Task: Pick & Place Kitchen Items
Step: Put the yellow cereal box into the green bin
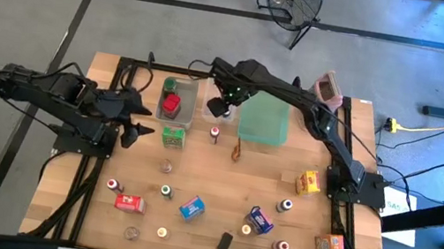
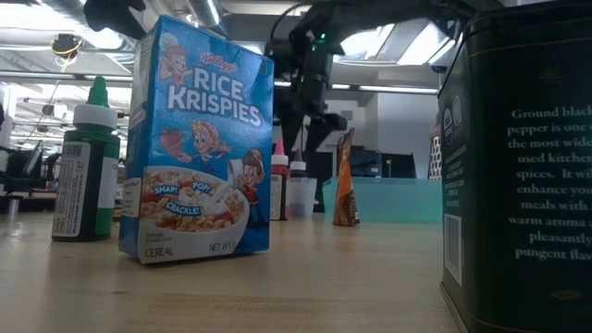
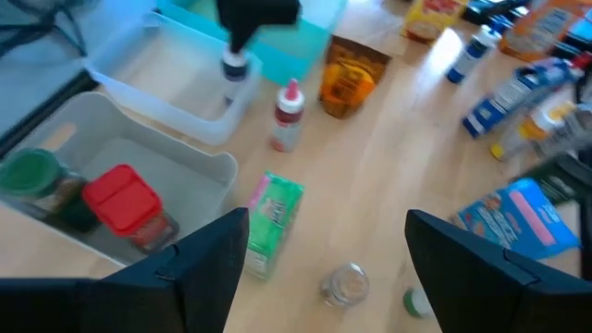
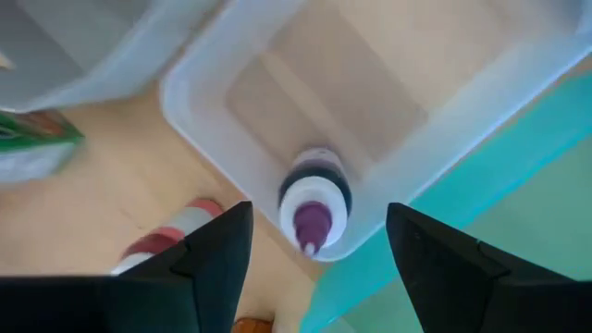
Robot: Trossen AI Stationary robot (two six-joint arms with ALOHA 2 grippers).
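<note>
The right wrist view alone is showing a purple-capped bottle [image 4: 314, 211] standing in a clear bin [image 4: 231, 55], the right gripper [image 1: 218, 106] hanging above, jaws apart and empty. Low view: a "Kellogg's Rice Krispies" box [image 2: 199, 139] is standing on the worktop [image 2: 277, 287]. The left gripper [image 1: 138, 132] is waiting, jaws wide.

pepper tin [image 2: 518, 166] cut off at edge, green box [image 4: 32, 139] blurred

Bare wood lies between the green box [image 1: 172, 137] and the scattered front items; bins [image 1: 177, 99] crowd the back.
</note>
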